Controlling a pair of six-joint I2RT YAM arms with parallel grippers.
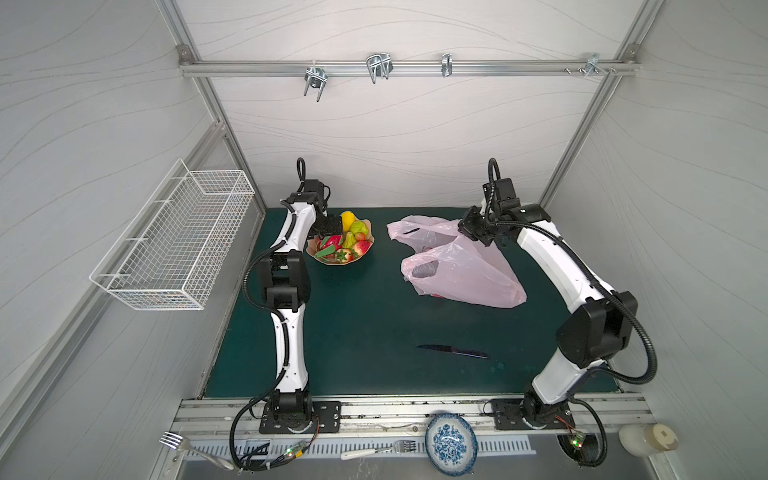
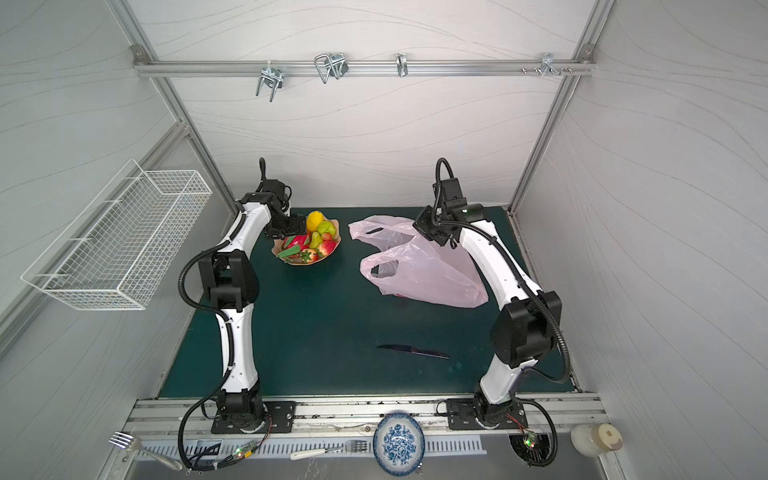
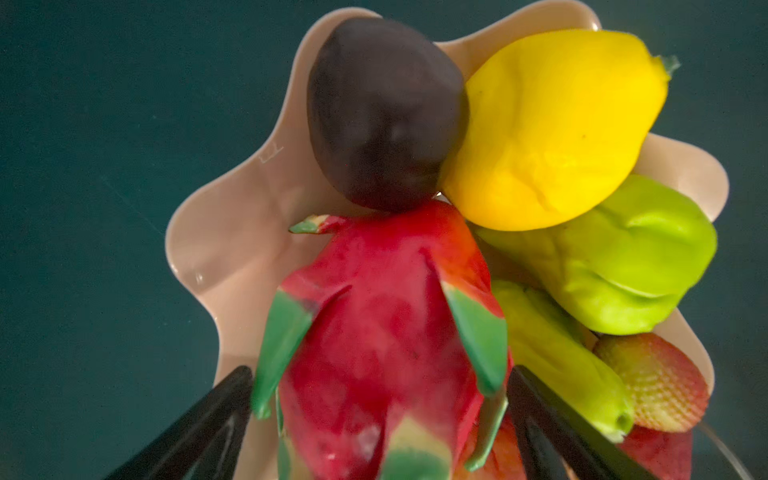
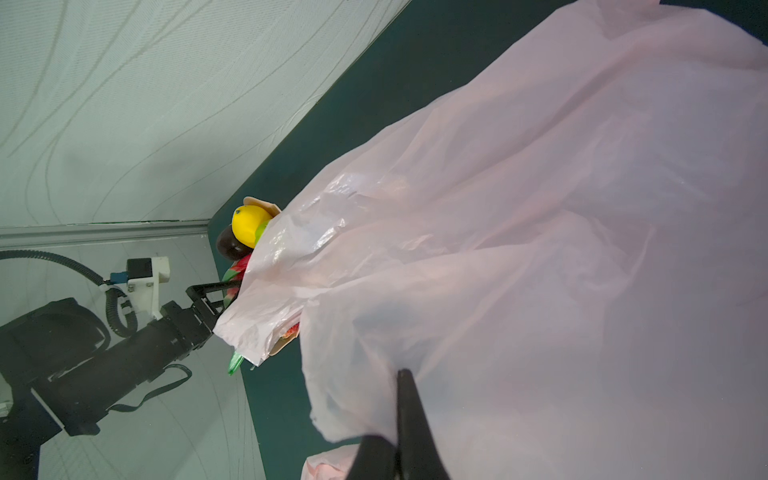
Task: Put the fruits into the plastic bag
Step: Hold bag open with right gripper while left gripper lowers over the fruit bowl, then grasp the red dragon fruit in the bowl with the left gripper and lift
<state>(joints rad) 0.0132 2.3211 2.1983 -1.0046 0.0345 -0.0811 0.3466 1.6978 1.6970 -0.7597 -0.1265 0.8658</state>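
While the left arm leans over the bowl, left gripper: jaws spread wide, one black finger on each side of the dragon fruit; whether they touch it cannot be told.
Right gripper: fingers pressed together, pinching a fold of the plastic bag.
Fruit location: all visible fruits lie in the bowl, at the far left of the mat.
Bag location: right of the mat's centre, close beside the bowl, handles toward it.
Left wrist view: dark brown fruit touching the lemon and the dragon fruit; green pears and strawberry close up.
Top views: the left gripper covers the dark brown fruit; a knife lies on the near mat.
Right wrist view: the bag hides most of the bowl.
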